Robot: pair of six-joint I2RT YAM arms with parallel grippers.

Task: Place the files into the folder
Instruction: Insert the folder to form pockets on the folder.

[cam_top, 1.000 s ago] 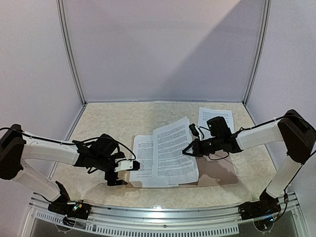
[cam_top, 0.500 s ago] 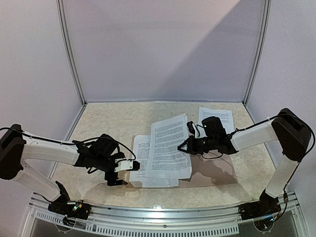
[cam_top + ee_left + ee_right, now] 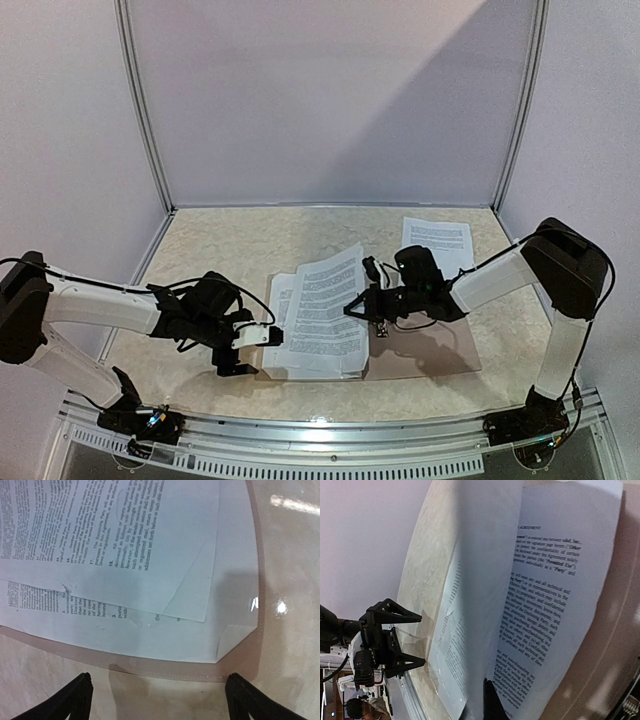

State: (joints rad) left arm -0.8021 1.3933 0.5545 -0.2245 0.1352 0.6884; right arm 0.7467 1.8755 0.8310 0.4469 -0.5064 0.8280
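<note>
Above the folder [image 3: 430, 355], the right claw [image 3: 352, 308] pinches one of the files [image 3: 320, 310].

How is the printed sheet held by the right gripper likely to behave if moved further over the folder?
Probably floppy: the sheet, pinched at one edge by the right gripper, bows in the right wrist view. Likely light and slippery too: the files lying on the folder sit fanned, corners out of line.

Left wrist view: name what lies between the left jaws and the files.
A strip of bare table, then the folder's tan edge; the files begin just beyond. The left wrist view shows it.
</note>
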